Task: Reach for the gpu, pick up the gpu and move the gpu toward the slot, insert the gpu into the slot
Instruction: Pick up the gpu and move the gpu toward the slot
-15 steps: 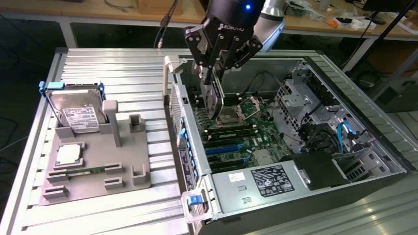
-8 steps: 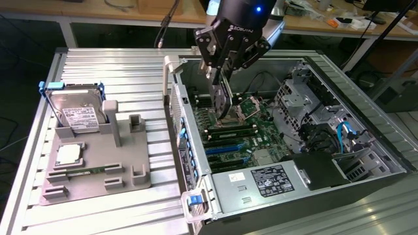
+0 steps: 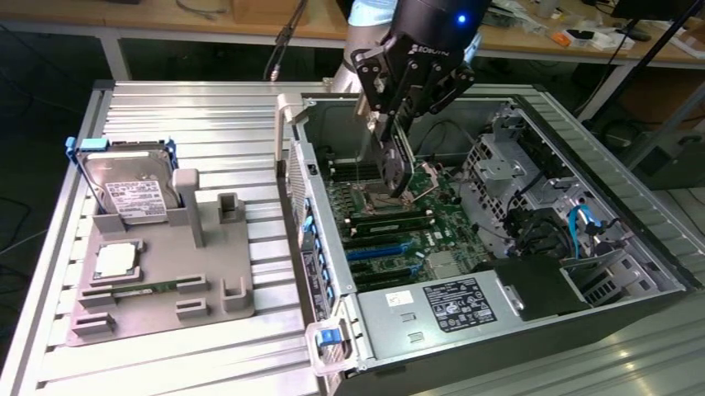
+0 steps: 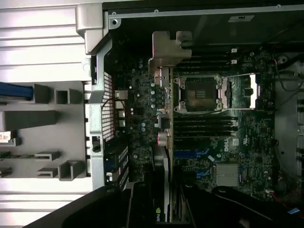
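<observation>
Black gripper [image 3: 388, 124] clamps the gpu [image 3: 394, 169] by its upper end, the card hanging on edge with its length pointing down over the processor socket [image 4: 197, 92], while the blue slots [image 3: 380, 247] lie farther toward the power supply [image 3: 441, 301].

Even bright room light, case [image 3: 330, 132] interior dim and shadowed

Exterior high oblique, wrist close overhead; motherboard [image 3: 438, 238] [image 4: 142, 118] shared.
</observation>
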`<state>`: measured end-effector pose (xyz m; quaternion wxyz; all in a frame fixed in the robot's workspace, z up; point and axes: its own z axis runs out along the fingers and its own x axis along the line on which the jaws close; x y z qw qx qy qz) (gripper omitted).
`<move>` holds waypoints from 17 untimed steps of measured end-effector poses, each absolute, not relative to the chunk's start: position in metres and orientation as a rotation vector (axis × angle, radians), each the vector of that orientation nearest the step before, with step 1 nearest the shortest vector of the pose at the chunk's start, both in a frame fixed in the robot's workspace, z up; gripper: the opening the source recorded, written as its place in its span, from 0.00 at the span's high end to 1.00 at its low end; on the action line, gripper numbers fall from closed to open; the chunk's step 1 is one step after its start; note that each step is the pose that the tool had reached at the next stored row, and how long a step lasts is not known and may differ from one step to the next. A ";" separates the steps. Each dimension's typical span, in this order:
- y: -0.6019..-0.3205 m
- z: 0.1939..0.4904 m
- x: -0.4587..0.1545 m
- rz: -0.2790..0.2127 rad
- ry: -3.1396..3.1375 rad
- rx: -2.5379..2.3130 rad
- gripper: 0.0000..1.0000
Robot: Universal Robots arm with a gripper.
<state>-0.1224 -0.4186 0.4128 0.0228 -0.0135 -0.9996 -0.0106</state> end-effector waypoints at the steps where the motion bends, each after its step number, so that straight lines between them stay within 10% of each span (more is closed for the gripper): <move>1: -0.419 0.412 -0.121 -0.033 -3.098 -0.038 0.73; 17: -0.419 0.405 -0.079 -0.030 -3.096 0.085 0.73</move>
